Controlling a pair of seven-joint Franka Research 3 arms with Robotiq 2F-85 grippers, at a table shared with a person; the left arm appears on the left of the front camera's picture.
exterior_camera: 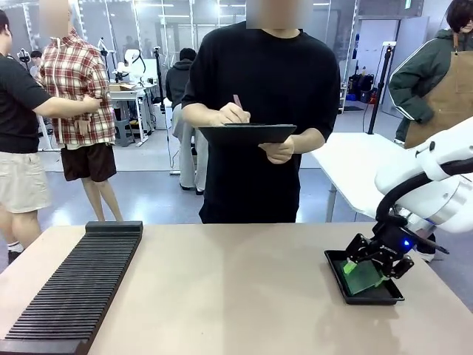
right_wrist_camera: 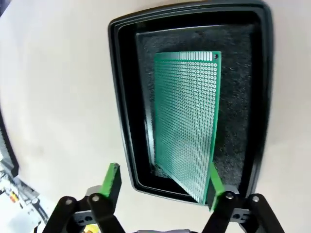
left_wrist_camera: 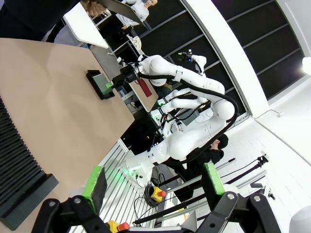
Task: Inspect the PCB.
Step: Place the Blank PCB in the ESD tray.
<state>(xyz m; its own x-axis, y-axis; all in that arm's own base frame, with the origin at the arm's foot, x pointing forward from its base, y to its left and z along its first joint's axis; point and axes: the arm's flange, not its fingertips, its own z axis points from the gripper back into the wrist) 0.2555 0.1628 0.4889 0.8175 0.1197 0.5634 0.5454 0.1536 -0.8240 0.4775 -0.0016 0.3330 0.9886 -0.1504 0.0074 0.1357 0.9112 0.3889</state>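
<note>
The green perforated PCB (right_wrist_camera: 187, 116) rests tilted inside the black tray (right_wrist_camera: 121, 97), one long edge down on the tray floor and its near corner by my right gripper's right pad (right_wrist_camera: 214, 187). My right gripper (right_wrist_camera: 163, 187) hangs just above the tray's near end, open, with its left pad outside the tray wall. From the front, that gripper (exterior_camera: 373, 268) is over the tray (exterior_camera: 369, 297) at the table's right, and the PCB (exterior_camera: 361, 275) shows beneath it. My left gripper (left_wrist_camera: 153, 184) is open with nothing between its fingers, raised well away from the tray (left_wrist_camera: 99, 83).
A long black slotted rack (exterior_camera: 74, 288) lies along the table's left side. A person in black stands at the far edge writing on a dark clipboard (exterior_camera: 247, 133). Bare tabletop spans the middle between rack and tray.
</note>
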